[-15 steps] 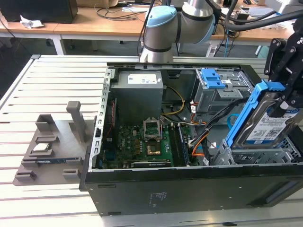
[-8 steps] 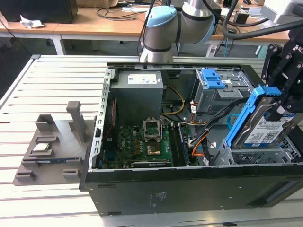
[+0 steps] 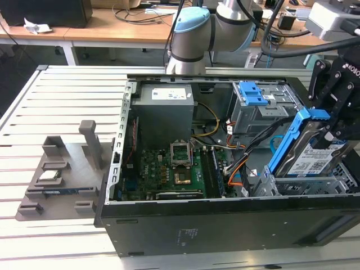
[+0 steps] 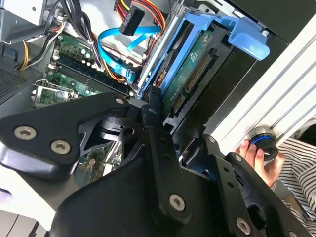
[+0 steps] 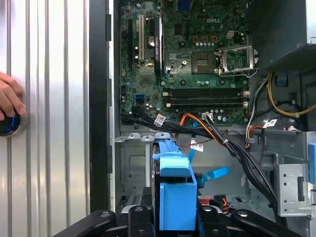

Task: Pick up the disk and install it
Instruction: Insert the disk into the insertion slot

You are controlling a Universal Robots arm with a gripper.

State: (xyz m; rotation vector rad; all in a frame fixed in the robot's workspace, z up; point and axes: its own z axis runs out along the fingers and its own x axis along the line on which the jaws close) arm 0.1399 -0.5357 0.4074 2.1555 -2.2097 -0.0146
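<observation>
The gripper is closed on the disk, gripping its upper end. The disk hangs tilted, long axis sloping down into the drive cage at the computer case corner on the exterior view's right, lower end already inside.

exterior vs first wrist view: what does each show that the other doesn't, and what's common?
Exterior view alone: the grey fixture on the slatted table at that view's left, the silver power supply, and the disk's labelled face, tilted over the drive cage.

First wrist view alone: a person's fingers on a blue-ringed knob beside the case.

Both: the motherboard, the orange and black cables, and the robot's hand shut on the disk by its blue carrier.
</observation>
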